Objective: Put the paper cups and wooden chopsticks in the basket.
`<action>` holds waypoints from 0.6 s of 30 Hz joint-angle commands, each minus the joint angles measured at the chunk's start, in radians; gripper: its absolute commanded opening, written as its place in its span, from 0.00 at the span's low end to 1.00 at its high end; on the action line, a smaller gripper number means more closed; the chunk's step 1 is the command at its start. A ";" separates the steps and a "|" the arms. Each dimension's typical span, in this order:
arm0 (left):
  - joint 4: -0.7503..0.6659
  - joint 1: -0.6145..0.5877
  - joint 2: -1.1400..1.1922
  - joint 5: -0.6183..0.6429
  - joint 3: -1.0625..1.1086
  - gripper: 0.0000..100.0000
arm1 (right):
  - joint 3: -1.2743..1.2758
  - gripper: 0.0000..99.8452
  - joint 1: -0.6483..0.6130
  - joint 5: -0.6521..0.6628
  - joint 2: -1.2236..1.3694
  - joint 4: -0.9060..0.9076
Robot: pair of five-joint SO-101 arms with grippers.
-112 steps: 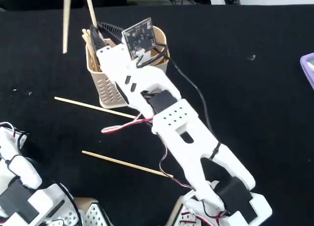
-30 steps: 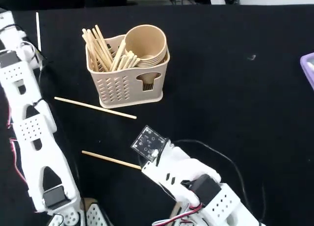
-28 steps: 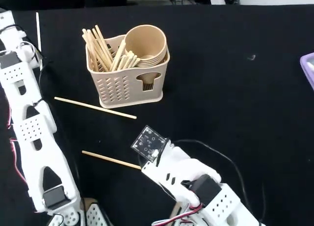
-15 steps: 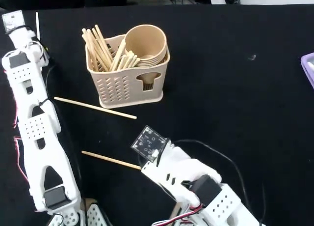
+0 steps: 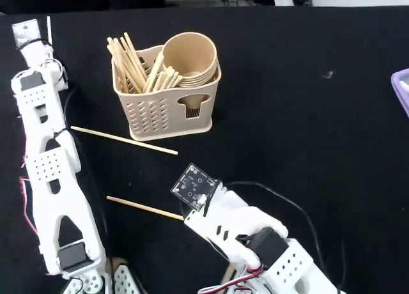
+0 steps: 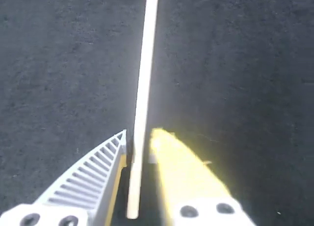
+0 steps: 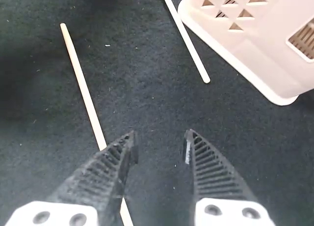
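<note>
While the left jaws are closing around a chopstick (image 6: 144,78) close to one of its ends, most of its length is jutting out ahead of them over the black worktop (image 6: 245,64). The left arm (image 5: 45,160) is stretching toward the far corner, well apart from the basket (image 5: 166,108). What is probably that same stick is showing as a thin pale sliver beside the arm's tip.

The right jaws are standing spread and holding nothing. They are hovering low over a second chopstick (image 7: 81,83), which is passing under one finger (image 7: 117,159) rather than lying in the gap. A third chopstick (image 7: 184,37) is lying just beside the basket's foot.

With so short a grip, the stick, once held, is likely to pivot or slip on the way over, and its long free end could strike the basket rim or the sticks already standing there. If the right jaws close where they are, they risk missing their stick or only pushing it along the cloth.

Inside the basket, a bundle of chopsticks (image 5: 131,64) is leaning in one side, while nested paper cups (image 5: 190,54) are filling the other.
</note>
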 commanded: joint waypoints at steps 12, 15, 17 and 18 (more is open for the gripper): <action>0.420 -0.053 -0.020 -0.003 -0.252 0.03 | -0.005 0.15 -0.008 0.014 -0.019 -0.023; 0.574 -0.068 -0.035 -0.005 -0.295 0.03 | -0.005 0.15 -0.008 0.014 -0.019 -0.023; 0.666 -0.084 -0.071 -0.006 -0.297 0.03 | -0.005 0.15 -0.008 0.014 -0.019 -0.023; 0.710 -0.097 -0.084 -0.006 -0.297 0.03 | -0.005 0.15 -0.008 0.014 -0.019 -0.023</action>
